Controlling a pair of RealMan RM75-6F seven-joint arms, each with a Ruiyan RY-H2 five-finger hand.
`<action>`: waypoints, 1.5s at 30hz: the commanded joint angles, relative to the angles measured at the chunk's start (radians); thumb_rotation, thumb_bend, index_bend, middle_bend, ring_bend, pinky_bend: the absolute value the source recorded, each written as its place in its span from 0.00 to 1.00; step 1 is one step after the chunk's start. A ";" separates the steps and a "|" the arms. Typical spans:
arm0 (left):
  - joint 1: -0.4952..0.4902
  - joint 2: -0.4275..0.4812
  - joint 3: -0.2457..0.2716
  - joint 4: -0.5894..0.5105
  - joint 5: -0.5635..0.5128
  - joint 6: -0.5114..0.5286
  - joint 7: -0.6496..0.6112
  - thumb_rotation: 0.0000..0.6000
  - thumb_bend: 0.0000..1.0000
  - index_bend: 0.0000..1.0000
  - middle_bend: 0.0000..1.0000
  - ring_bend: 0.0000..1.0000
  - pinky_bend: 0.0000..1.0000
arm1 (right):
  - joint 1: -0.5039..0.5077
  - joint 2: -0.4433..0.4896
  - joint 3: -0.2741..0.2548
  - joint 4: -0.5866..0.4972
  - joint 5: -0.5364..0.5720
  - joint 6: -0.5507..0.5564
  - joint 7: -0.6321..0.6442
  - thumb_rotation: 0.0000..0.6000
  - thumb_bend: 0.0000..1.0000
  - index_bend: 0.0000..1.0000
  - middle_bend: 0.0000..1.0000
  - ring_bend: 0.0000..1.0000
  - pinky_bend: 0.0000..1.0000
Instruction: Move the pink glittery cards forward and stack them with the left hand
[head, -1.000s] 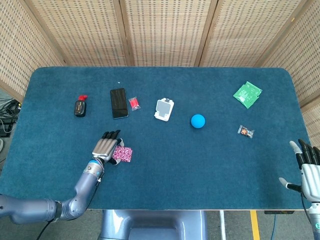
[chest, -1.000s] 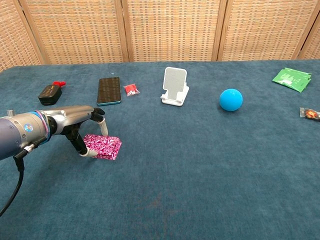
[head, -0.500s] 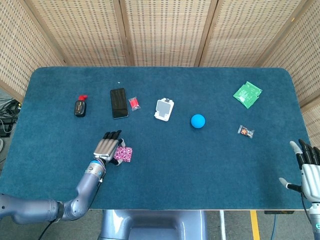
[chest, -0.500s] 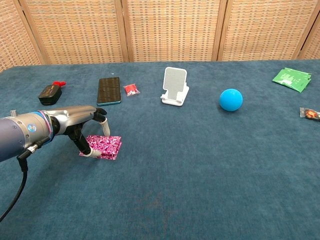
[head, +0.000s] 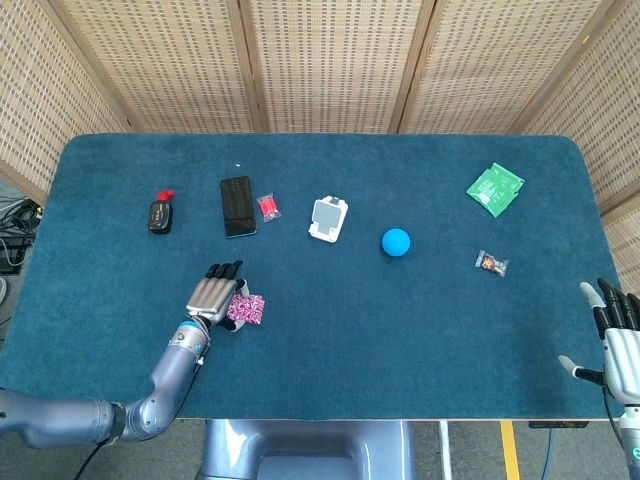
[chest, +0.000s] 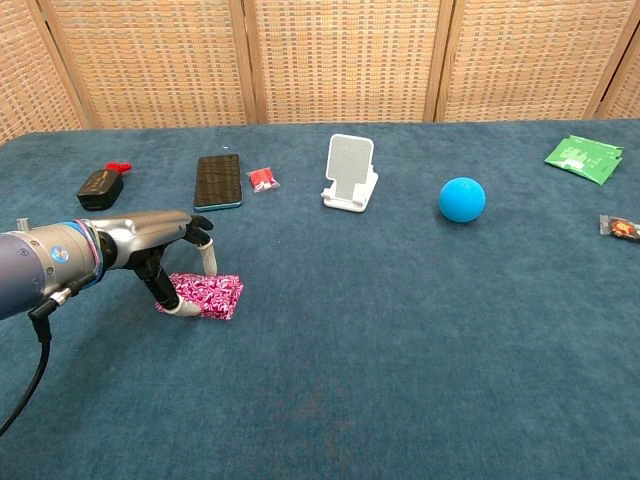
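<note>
Two hands in play over a dark teal, carpet-like worktop (head: 330, 330), with woven cane screens (head: 330, 60) in wooden frames closing off the back of the room. Far left, a small black fob with a red tab (head: 160, 214) lies near the worktop's back left. Just inboard of it, the left hand (head: 212, 296) reaches out from its grey arm, palm down, fingers pointing away from the robot. In the chest view its fingertips (chest: 186, 309) come down onto the left edge of the pink glittery cards (chest: 207, 295), thumb and a finger pressing there; whether they truly pinch the cards cannot be told. The cards lie flat on the worktop at the front left, nearer the robot than the black phone (head: 237, 206). Right of the phone sits a small red packet (head: 268, 207), just beside it. Moving on to the middle: a white stand (head: 328, 219) with its back panel tilted up, then a blue ball (head: 396, 242) close by on its right. Further right, a small clear-wrapped sweet (head: 491, 263), and behind it a green packet (head: 495, 189) near the back right corner. Far right, the right hand (head: 616, 345) hangs off the worktop's edge, fingers spread, holding nothing.
</note>
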 joint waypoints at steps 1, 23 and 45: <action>0.000 0.004 0.000 -0.004 0.005 -0.002 -0.003 1.00 0.24 0.37 0.00 0.00 0.00 | -0.001 0.000 0.000 0.000 -0.001 0.002 0.001 1.00 0.00 0.00 0.00 0.00 0.00; -0.002 0.022 -0.003 -0.021 -0.007 0.003 -0.001 1.00 0.19 0.32 0.00 0.00 0.00 | -0.003 0.003 -0.002 -0.003 -0.009 0.008 0.004 1.00 0.00 0.00 0.00 0.00 0.00; 0.307 0.333 0.056 -0.127 0.593 0.330 -0.455 1.00 0.00 0.00 0.00 0.00 0.00 | -0.005 -0.004 -0.008 0.003 -0.026 0.017 -0.004 1.00 0.00 0.00 0.00 0.00 0.00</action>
